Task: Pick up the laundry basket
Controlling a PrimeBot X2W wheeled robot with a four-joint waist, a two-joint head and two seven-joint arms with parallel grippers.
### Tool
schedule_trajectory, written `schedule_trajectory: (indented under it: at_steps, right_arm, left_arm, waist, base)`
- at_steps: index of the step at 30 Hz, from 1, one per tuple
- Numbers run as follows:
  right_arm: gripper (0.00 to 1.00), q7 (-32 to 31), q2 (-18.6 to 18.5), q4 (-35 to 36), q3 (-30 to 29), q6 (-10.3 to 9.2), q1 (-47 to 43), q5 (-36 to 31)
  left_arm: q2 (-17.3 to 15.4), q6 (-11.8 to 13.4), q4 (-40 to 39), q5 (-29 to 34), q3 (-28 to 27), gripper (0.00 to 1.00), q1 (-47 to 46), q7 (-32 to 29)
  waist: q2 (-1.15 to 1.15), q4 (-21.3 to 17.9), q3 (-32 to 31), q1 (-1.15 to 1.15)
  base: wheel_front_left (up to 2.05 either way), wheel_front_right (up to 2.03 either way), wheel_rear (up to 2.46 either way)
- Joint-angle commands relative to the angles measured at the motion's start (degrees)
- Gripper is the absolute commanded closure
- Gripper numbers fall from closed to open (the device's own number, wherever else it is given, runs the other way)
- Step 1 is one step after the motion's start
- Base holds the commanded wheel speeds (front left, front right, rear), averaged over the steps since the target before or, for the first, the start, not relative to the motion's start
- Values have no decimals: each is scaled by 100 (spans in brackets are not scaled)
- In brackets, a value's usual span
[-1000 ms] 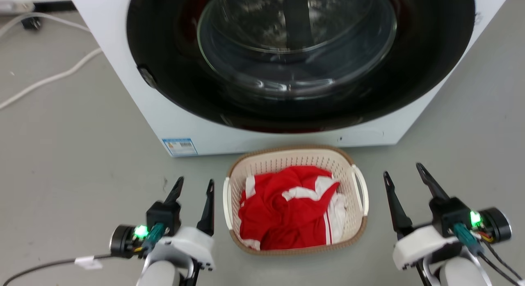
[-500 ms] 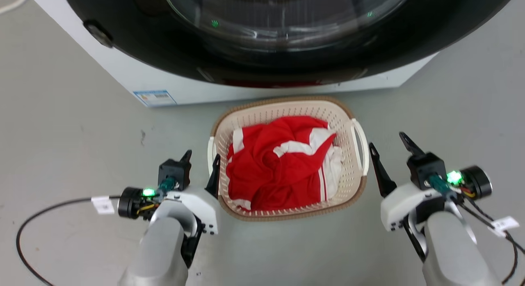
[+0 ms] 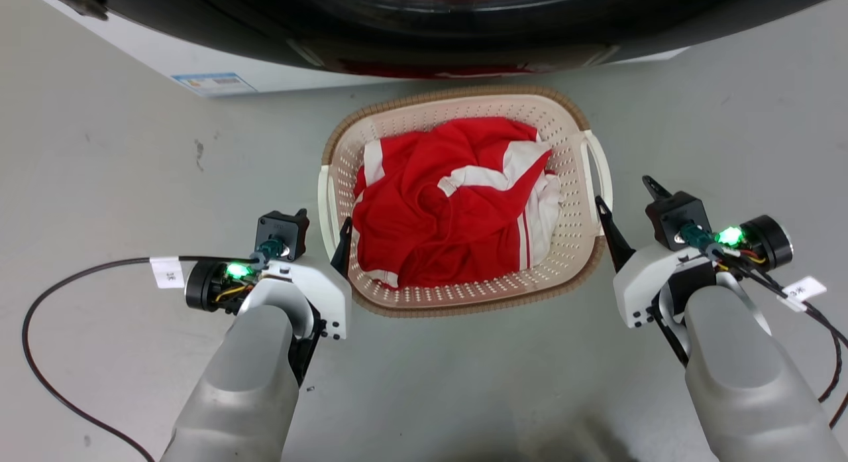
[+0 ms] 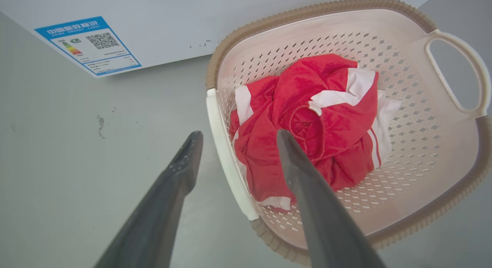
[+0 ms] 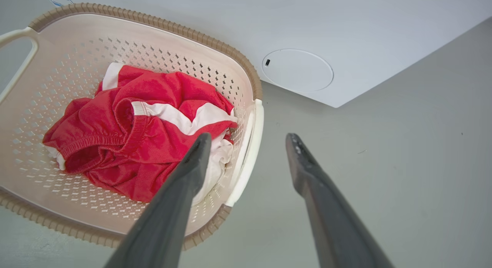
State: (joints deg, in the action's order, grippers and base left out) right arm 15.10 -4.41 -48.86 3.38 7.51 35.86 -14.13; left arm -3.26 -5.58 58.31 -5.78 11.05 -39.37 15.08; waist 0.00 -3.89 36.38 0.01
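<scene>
Jaws agape, the left gripper (image 4: 239, 134) and right gripper (image 5: 249, 136) hang astride the two side handles (image 4: 226, 168) of the laundry basket (image 3: 464, 95) on the floor (image 3: 132, 183) before the washer (image 3: 218, 67), where a level, simultaneous close should precede any lift.

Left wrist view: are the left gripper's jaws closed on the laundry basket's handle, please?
No, the left gripper has open jaws, with the white handle of the laundry basket between them.
</scene>
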Motion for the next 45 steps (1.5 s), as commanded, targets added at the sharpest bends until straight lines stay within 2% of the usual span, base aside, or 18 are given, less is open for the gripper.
schedule_trajectory:
  at_steps: [1, 16, 35, 36, 37, 45]
  right_arm:
    - [0, 10, -11, -88, 5, -4, 140, -38]
    - [0, 11, 28, -1062, -73, -4, 1034, -68]
    - [0, 11, 132, -1866, -174, -4, 1624, -142]
    - [59, 10, 135, -1915, -165, -4, 1648, -166]
    - [100, 10, 136, -1937, -165, -4, 1674, -176]
    - [100, 12, 134, -2066, -137, -3, 1739, -211]
  left_arm:
    - [-12, -16, 63, 9, 11, 0, -122, 14]
    - [-33, 14, 409, 106, 150, 0, -842, 14]
    - [11, -17, 804, 134, 424, 0, -1307, 14]
    - [13, -10, 833, 135, 439, 52, -1336, 14]
    - [15, 0, 850, 136, 454, 100, -1364, 14]
    - [49, -31, 999, 58, 552, 100, -1362, 17]
  waist:
    - [0, -9, 161, -1]
    - [0, 30, 933, -1]
    - [0, 79, 1431, -1]
    - [0, 79, 1441, -1]
    - [0, 80, 1449, -1]
    - [0, 58, 1299, -1]
  base:
    - [0, 0, 0]
    - [0, 0, 0]
    - [0, 0, 0]
    - [0, 0, 0]
    - [0, 0, 0]
    - [0, 0, 0]
